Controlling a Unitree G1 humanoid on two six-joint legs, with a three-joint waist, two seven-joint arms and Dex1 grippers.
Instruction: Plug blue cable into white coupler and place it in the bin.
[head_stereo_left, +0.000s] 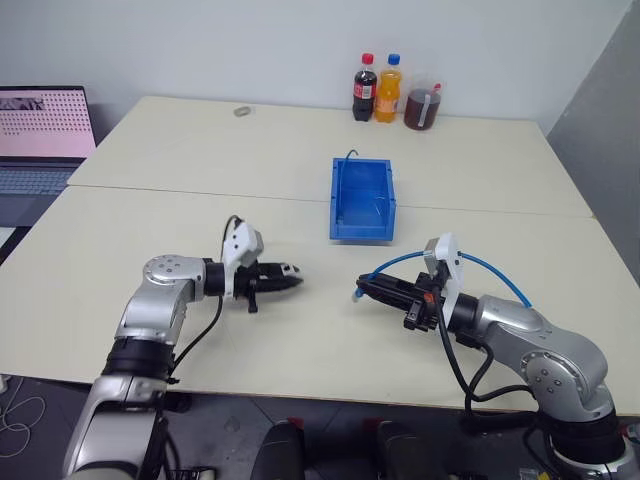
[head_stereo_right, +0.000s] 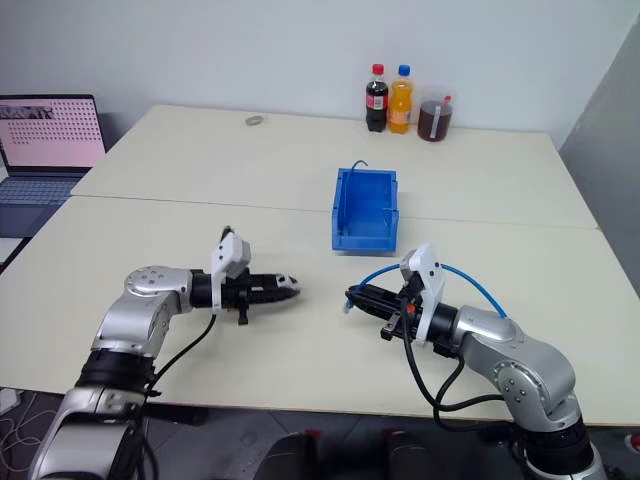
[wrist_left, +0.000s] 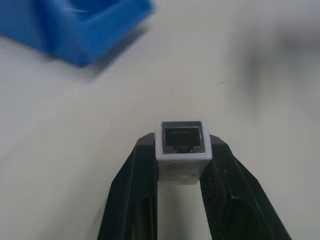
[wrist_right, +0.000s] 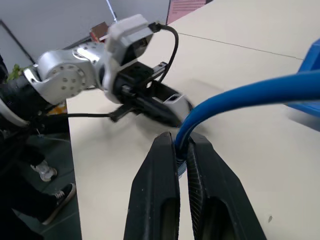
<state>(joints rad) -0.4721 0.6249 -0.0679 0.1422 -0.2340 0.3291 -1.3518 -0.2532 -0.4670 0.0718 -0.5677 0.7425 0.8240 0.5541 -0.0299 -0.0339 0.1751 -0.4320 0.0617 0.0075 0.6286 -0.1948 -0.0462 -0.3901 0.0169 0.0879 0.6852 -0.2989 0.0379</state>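
Coupler and plug facing each other across a gap of bare table, ready for mating.

In the head view, the left gripper (head_stereo_left: 290, 280) is clenching the white coupler (head_stereo_left: 293, 270) and pointing it toward the right gripper (head_stereo_left: 366, 290), which is pinching the blue cable (head_stereo_left: 400, 262) near its clear plug; the bin (head_stereo_left: 362, 200) is sitting beyond both, open top up. In the left wrist view, the boxy coupler (wrist_left: 181, 144) is presenting its dark square socket outward between matte black fingers (wrist_left: 135, 185). In the right wrist view, the smooth, rubbery cable (wrist_right: 240, 95) is arching back from the closed fingers (wrist_right: 160, 185), lined up toward the coupler (wrist_right: 176, 100).
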